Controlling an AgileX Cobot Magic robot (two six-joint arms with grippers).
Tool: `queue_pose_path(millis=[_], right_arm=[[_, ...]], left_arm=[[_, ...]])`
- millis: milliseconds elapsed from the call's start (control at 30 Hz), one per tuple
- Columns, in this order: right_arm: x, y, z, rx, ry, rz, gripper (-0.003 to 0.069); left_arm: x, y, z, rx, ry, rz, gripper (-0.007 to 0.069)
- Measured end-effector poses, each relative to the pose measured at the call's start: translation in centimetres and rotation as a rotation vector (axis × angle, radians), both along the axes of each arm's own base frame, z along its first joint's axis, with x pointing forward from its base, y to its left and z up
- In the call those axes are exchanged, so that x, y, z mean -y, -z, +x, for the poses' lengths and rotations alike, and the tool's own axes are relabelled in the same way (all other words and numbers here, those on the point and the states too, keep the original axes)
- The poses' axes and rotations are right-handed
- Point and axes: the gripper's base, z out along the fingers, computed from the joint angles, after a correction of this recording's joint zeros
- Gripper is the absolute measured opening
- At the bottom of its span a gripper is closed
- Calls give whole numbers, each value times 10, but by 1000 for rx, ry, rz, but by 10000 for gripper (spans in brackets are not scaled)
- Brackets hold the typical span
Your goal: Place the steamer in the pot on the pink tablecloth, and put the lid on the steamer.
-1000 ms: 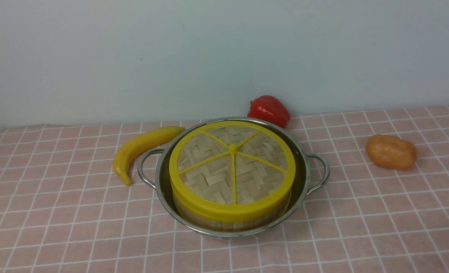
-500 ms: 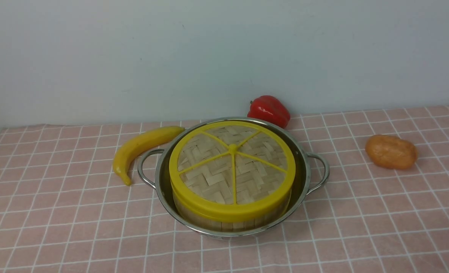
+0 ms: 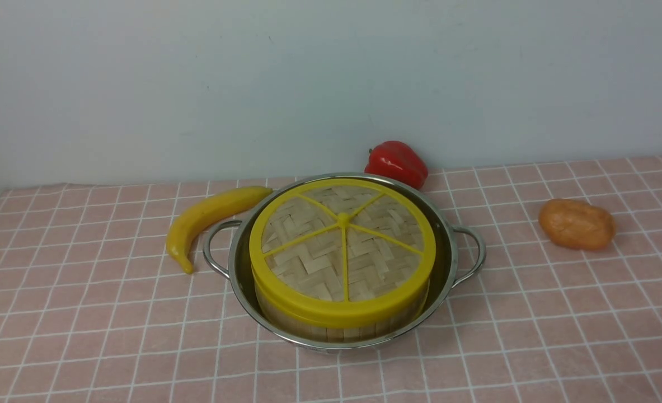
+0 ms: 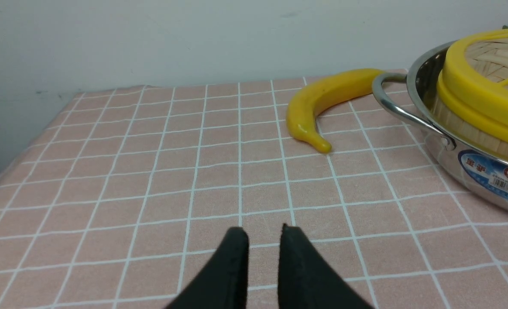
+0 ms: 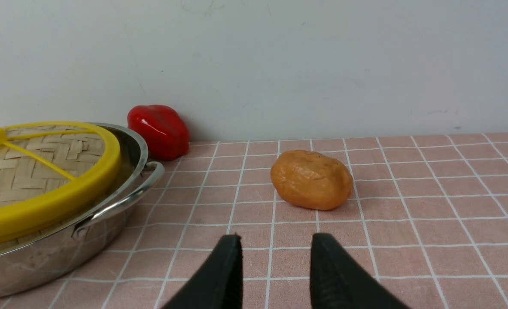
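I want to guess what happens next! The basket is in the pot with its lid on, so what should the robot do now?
Probably nothing but rest. The lid covers the steamer inside the pot, and both grippers, left and right, are empty and away from it.

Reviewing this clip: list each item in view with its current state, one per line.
lid: seated on the steamer
steamer: inside the pot, covered
pot: upright on the pink tablecloth
left end effector: slightly open, empty
right end effector: open, empty
banana: lying beside pot
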Motion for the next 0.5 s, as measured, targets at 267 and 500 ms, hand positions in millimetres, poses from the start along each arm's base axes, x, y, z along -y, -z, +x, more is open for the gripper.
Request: queue_pose_path(millis=[267, 500], right_arm=[[0, 0, 0, 0, 0, 0, 243], [0, 0, 0, 0, 0, 0, 243]], left_arm=[[0, 0, 0, 0, 0, 0, 124], [0, 0, 0, 0, 0, 0, 132]])
